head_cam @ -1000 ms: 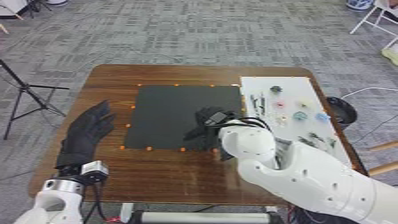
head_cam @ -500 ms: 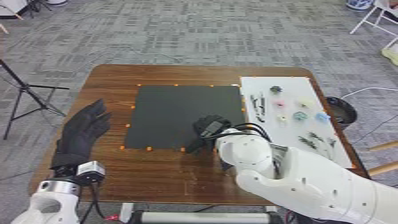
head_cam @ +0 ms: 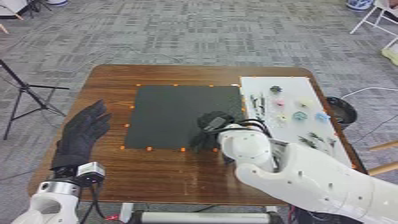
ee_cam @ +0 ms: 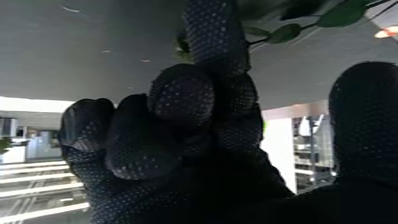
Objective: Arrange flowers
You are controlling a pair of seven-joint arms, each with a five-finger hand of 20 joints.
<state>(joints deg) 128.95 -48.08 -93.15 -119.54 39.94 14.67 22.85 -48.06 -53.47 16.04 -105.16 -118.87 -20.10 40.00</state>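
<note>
Here's the landmark, a square, matte black mat (head_cam: pixel 173 107), flat dark on the brown wood-grained table (head_cam: pixel 160 175), with small orange tabs (head_cam: pixel 149 149) dotting its edge! To its right, a white rectangular sheet (head_cam: pixel 262 86) brings pink (head_cam: pixel 280 103), creamy yellow (head_cam: pixel 305 104), teal (head_cam: pixel 299 116) and light blue (head_cam: pixel 322 117) blooms, plus dark green sprigs (head_cam: pixel 315 137). Left of the mat, plain black on the left hand (head_cam: pixel 82 131); over it, the right hand (head_cam: pixel 211 120), black fabric speckled with fine pale dots!

Compared with a second ago, your right hand (head_cam: pixel 213 121) covers a narrower patch of the black sheet (head_cam: pixel 169 112) and sits slightly nearer the white board (head_cam: pixel 289 82), while your left hand (head_cam: pixel 82 132) has edged a little farther from it.
</note>
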